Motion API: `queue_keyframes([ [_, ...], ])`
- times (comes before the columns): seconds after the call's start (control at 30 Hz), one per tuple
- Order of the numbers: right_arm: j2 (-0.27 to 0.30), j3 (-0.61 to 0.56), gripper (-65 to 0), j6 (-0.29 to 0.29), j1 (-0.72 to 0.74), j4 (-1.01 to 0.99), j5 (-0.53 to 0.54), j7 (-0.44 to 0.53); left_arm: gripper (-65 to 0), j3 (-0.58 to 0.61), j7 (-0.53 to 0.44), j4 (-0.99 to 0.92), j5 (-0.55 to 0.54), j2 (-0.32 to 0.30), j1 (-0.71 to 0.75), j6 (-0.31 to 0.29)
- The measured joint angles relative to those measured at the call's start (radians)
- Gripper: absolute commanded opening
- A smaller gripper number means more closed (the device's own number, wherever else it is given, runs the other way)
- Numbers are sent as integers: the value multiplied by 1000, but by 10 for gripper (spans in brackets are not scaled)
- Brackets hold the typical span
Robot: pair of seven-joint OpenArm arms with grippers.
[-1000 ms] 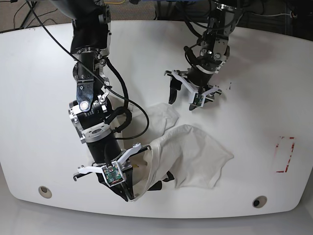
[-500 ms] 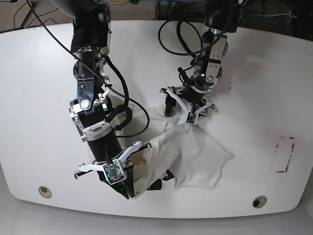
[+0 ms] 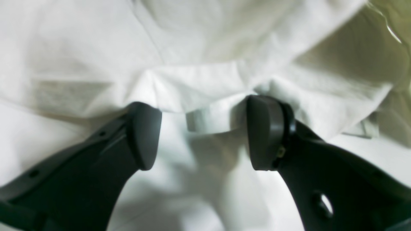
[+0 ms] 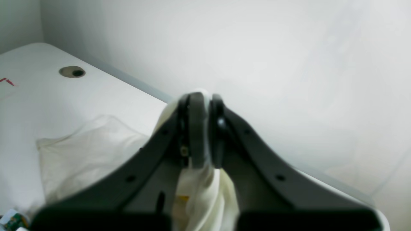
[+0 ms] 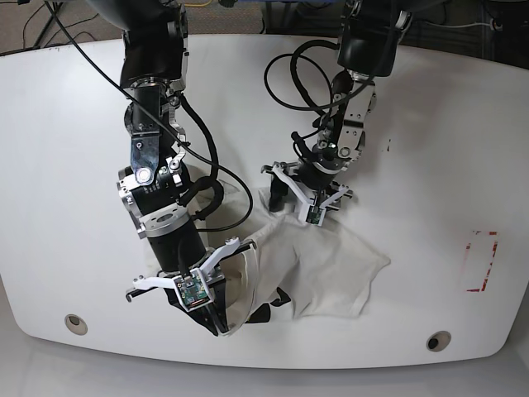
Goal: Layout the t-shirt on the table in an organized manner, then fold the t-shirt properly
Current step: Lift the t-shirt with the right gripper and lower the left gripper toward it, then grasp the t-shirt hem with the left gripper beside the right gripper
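Note:
The white t-shirt [image 5: 322,265] lies crumpled on the white table [image 5: 83,165], front centre; its graphic is hidden. My right gripper [image 5: 221,318] is shut on a bunched edge of the cloth [image 4: 199,189] and holds it lifted at the shirt's left end. A small orange-yellow tag [image 4: 183,198] shows just below the shut jaws. My left gripper [image 5: 296,198] is open and low over the shirt's far edge. In the left wrist view the left gripper [image 3: 202,134] has its jaws wide apart, with a folded cloth edge [image 3: 208,118] between them and touching the right fingertip [image 3: 263,131].
A red-outlined rectangle mark [image 5: 481,260] is at the right side of the table. Two round grommet holes [image 5: 75,323] [image 5: 438,340] sit near the front edge. Black cables hang from both arms over the table's middle. A grey wall stands beyond the table edge in the right wrist view.
My left gripper has moved down and toward the front-left, from above bare table to the shirt's far edge. My right gripper has kept its hold, almost still.

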Motion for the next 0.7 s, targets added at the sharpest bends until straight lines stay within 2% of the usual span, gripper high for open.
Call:
queue_keyframes([
  [0.17, 0, -1, -650, 0, 0, 7, 0, 0, -292, 2, -1, -7, 0, 12, 0, -1],
  [0.37, 0, -1, -650, 0, 0, 10, 0, 0, -490, 20, 4, -9, -3, 16, 1, 0],
  [0.43, 0, -1, -650, 0, 0, 13, 0, 0, -521, 28, 4, -10, -5, 18, 3, -1],
  [0.7, 0, -1, -650, 0, 0, 14, 0, 0, -506, 39, -14, 2, -5, 21, 32, -2],
])
